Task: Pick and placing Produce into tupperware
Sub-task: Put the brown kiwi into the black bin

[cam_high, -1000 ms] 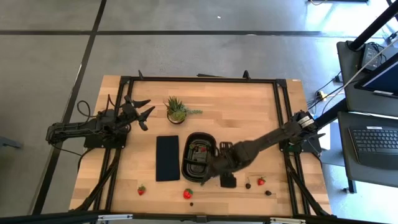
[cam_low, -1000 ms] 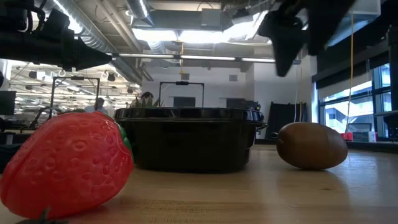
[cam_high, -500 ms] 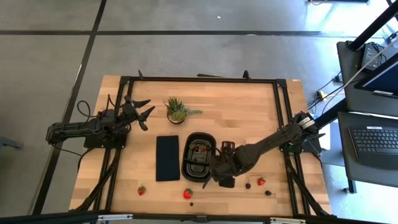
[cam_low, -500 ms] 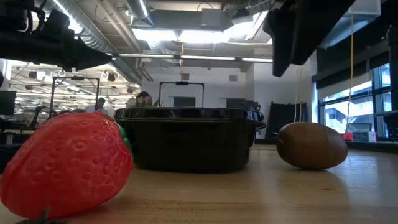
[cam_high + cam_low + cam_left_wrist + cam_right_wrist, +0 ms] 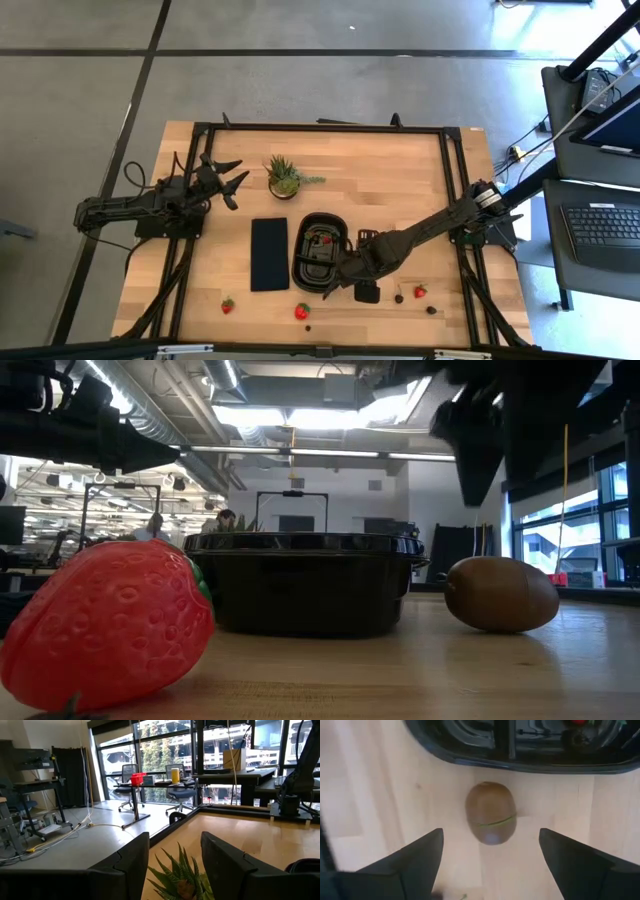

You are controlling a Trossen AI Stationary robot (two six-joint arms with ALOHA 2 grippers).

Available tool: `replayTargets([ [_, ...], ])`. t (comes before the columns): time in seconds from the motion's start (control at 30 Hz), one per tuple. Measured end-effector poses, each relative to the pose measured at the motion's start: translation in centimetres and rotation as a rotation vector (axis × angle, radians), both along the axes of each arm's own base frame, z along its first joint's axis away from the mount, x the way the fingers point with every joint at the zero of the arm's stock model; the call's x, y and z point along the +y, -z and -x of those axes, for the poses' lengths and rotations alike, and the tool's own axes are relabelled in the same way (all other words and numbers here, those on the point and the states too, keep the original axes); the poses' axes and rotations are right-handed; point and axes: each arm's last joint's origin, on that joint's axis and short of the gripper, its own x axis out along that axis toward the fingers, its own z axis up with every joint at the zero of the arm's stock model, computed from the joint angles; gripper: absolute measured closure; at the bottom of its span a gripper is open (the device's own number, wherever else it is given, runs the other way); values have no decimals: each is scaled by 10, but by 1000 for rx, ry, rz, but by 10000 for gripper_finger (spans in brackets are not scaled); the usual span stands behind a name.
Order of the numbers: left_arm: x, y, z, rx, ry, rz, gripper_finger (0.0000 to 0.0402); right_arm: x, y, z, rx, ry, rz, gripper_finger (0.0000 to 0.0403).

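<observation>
Directly above the unlabelled kiwi [image 5: 490,819] beside the tupperware [image 5: 470,757], the right tool [image 5: 490,855] hangs spread.

1. The high view looked straight down on the whole surface [image 5: 400,180].
2. The low view sat at board level, close behind a strawberry [image 5: 110,622].
3. The right wrist view faced down at the kiwi [image 5: 490,819] (shared with the low view).

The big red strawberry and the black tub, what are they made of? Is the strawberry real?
The big red strawberry looks like moulded plastic, probably a toy: smooth waxy skin, evenly dimpled. The black oval tub seems thin glossy plastic, with a shiny rolled rim. The brown oval kiwi also looks fake: a green seam circles it.
</observation>
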Motion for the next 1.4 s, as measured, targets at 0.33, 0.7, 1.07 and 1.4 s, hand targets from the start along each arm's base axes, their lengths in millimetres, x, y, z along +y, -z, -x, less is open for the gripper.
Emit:
replayTargets([
  [0.33, 0, 0, 0, 1, 0, 0, 230, 0, 25, -8, 64, -40, 35, 73],
  [0.7, 0, 0, 0, 1, 0, 0, 230, 0, 31, -10, 77, -40, 40, 73],
  [1.07, 0, 0, 0, 0, 0, 0, 230, -2, 69, -1, 74, -32, -1, 73],
  [1.4, 0, 0, 0, 0, 0, 0, 230, -4, 83, 1, 49, -49, -22, 73],
])
